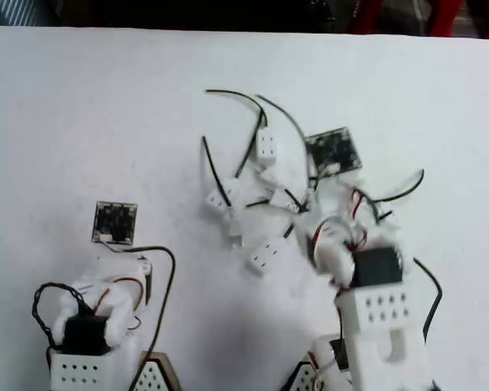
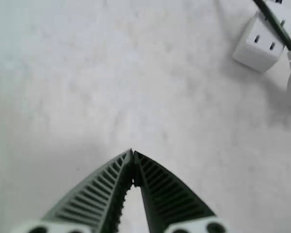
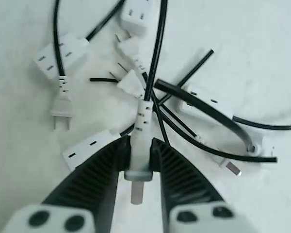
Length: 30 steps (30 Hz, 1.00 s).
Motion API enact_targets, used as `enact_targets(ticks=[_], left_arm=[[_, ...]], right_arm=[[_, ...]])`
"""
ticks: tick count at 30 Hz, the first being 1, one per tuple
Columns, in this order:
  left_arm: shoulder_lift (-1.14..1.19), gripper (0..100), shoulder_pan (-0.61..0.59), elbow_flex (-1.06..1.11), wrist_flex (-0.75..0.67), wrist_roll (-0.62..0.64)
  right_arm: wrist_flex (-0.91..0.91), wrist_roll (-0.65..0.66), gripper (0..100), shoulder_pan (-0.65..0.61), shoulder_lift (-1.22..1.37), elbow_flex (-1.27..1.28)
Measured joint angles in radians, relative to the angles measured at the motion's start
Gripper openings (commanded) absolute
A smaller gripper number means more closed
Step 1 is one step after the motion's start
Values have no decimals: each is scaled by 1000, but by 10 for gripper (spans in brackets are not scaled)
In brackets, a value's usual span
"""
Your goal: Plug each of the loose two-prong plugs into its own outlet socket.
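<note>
This looks like a robotics lab: a plain white tabletop [image 1: 73, 106], a bare black square circuit board [image 1: 114, 221], and white plastic robot arms [image 1: 375, 314] with exposed wiring.

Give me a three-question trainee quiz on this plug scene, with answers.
1. True or false: the left gripper is shut and empty.
2. Fill in: the white plug in the right gripper has a ___ cord.
3. The right gripper holds that plug by: A its body; B its cord; C its prongs.
Key: 1 true; 2 black; 3 A.
</note>
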Motion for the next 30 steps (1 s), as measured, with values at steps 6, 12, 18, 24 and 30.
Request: enact_targets(ticks=[6, 12, 18, 24, 30], left_arm=[[0, 24, 0, -35, -74, 0], [0, 24, 0, -37, -298, 0], [0, 24, 0, -21, -497, 0], [0, 105, 0, 100, -753, 0], [2, 209, 28, 100, -792, 0]], right_arm=[[-28, -44, 16, -140, -167, 61], [-184, -120, 16, -230, -247, 169], [-308, -126, 16, -361, -285, 242], [-333, -126, 16, -509, -315, 245], [-333, -129, 16, -605, -318, 261]])
